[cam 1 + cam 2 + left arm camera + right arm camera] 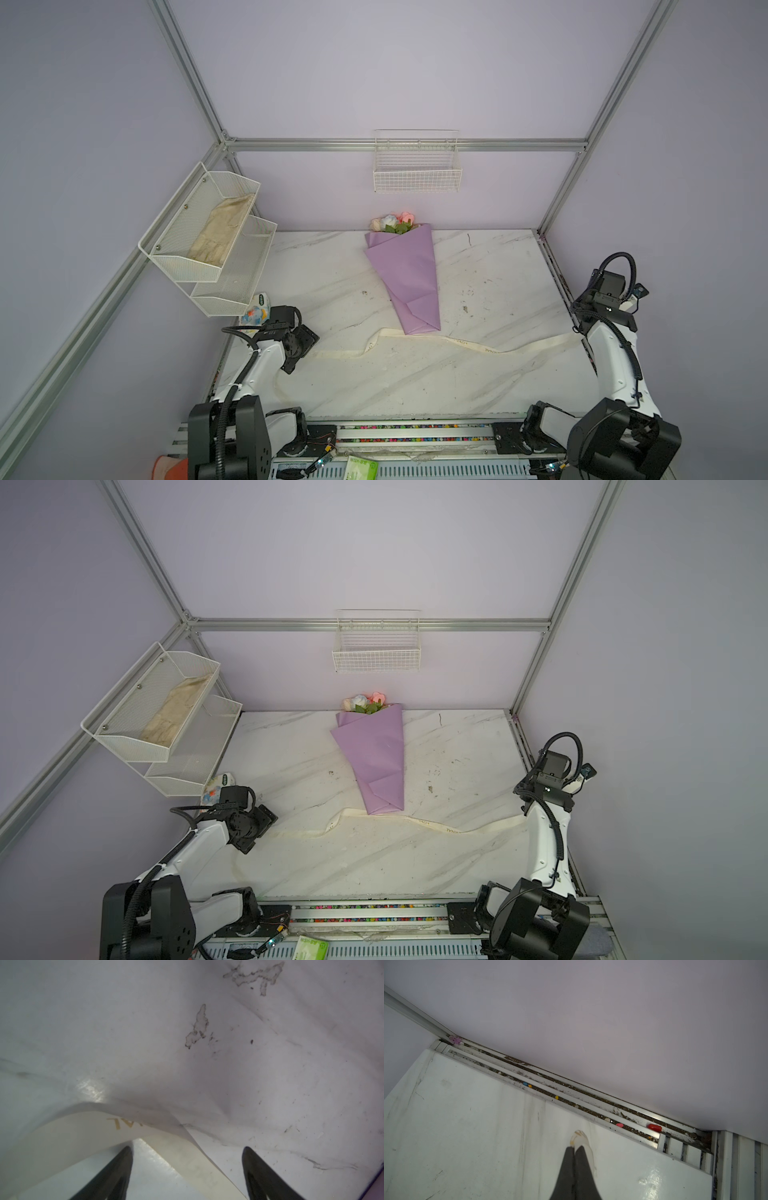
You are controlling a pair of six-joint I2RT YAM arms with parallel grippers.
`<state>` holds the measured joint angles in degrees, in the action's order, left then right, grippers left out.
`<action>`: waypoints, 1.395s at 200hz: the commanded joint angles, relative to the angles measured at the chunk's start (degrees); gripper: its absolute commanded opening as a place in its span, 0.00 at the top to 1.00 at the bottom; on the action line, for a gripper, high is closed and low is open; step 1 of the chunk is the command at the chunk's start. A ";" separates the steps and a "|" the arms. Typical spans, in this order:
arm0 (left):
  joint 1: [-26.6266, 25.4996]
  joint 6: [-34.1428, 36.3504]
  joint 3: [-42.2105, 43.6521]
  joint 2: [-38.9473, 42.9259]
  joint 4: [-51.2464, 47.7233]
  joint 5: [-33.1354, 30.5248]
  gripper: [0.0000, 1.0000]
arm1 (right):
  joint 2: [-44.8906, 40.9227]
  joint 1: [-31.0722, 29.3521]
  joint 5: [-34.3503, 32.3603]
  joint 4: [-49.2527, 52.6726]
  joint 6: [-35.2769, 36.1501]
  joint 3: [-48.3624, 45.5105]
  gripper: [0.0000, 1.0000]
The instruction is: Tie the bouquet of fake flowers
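**Ribbon pinched on the right, loose between the left fingers**

In both top views each gripper's fingertips are hidden behind its own wrist, and the flower stems are out of sight inside the wrap. The bouquet of fake flowers [405, 274] [376, 756], pink, pale blue and cream blooms sheathed in a lilac paper cone, lies on the white marble-patterned tabletop [415, 386], blooms toward 12 o'clock and foot toward 6. A long cream ribbon with gold printed letters [469, 345] runs from 9 to 3 o'clock past that foot; whether the two touch cannot be told. The left gripper [187, 1148] stands spread, with a ribbon loop lying ungripped between its fingers. The right gripper [574, 1148], at 3 o'clock, is clenched on the ribbon's end.
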<state>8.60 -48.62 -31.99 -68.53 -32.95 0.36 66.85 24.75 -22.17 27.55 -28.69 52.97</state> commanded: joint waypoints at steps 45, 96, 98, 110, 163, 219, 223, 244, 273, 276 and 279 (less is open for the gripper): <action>2.21 2.26 2.42 -1.36 4.56 -1.62 0.50 | 10.58 0.93 7.84 -4.31 2.86 2.90 0.69; 2.29 4.07 3.55 1.97 5.87 -0.71 0.84 | 2.20 0.78 13.38 3.79 3.83 7.54 0.38; 2.23 4.19 3.52 2.04 5.88 -0.58 0.85 | 1.90 0.79 15.14 3.86 3.82 7.51 0.38; 2.30 4.57 2.95 2.17 5.78 -0.44 0.95 | 0.68 0.16 25.50 3.87 2.63 6.83 0.38; 2.30 7.13 -2.56 2.20 0.38 -1.17 1.00 | 1.28 -25.90 39.90 -0.96 -2.77 -1.31 0.48; 2.29 5.16 -2.78 7.07 -2.48 -0.15 1.00 | 6.09 -66.66 38.29 -17.19 -11.47 -3.02 0.57; 2.30 5.35 -3.02 7.24 -2.91 -0.04 1.00 | 7.55 -69.36 38.02 -19.12 -11.81 -2.73 0.58; 2.30 7.29 -4.14 8.76 -4.21 2.59 0.94 | 20.93 -80.17 36.45 -23.95 -11.07 3.22 0.65; 2.35 5.63 -6.35 13.25 -9.57 0.37 0.83 | 38.45 -86.33 33.10 -21.46 -8.13 14.82 0.76; 2.44 5.19 -6.60 13.82 -10.10 -0.07 0.82 | 39.52 -86.43 32.98 -21.52 -8.18 15.49 0.77; 2.46 5.05 -6.78 14.36 -10.53 -0.30 0.80 | 40.46 -86.49 32.94 -21.57 -8.36 15.99 0.77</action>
<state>10.50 -42.44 -31.66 -58.35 -39.20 1.61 99.79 -60.25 13.93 7.01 -37.41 64.42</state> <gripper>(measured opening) 0.169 0.265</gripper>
